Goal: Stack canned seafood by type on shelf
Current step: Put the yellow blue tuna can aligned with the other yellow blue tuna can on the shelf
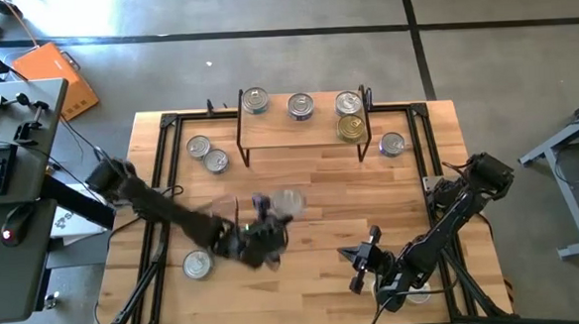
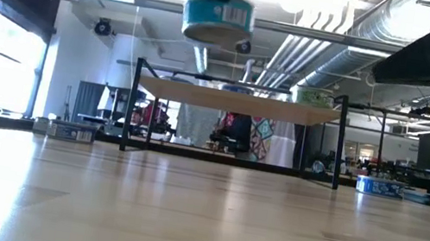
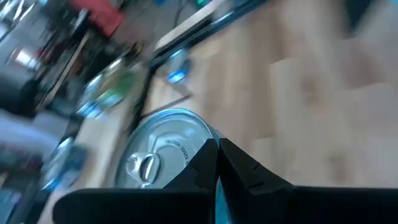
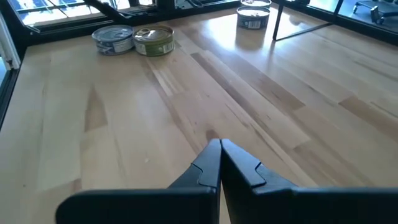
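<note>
My left gripper (image 1: 271, 219) is over the table's middle, shut on a silver-topped tin with a bluish side label (image 2: 219, 18), held high above the tabletop. Its lid and pull tab show in the left wrist view (image 3: 163, 149). The light-wood shelf (image 1: 303, 128) stands at the far middle on black legs. It carries three silver-topped tins (image 1: 300, 106) and a gold-topped one (image 1: 350, 129). My right gripper (image 1: 359, 269) is shut and empty at the near right, low over the wood (image 4: 219, 152). My left gripper holds the tin at its rim (image 3: 200, 155). Its fingers (image 3: 249, 171) stand almost together, with a bluish strip of the tin's side between them, and they hide the place of contact. The tin hangs below the gripper, clear of the table and about level.
Two tins (image 1: 208, 154) lie left of the shelf and one (image 1: 392, 144) lies to its right. Another tin (image 1: 197, 265) lies at the near left. A black frame (image 1: 166, 168) runs along the table's edges. Bare wood lies between the grippers and the shelf.
</note>
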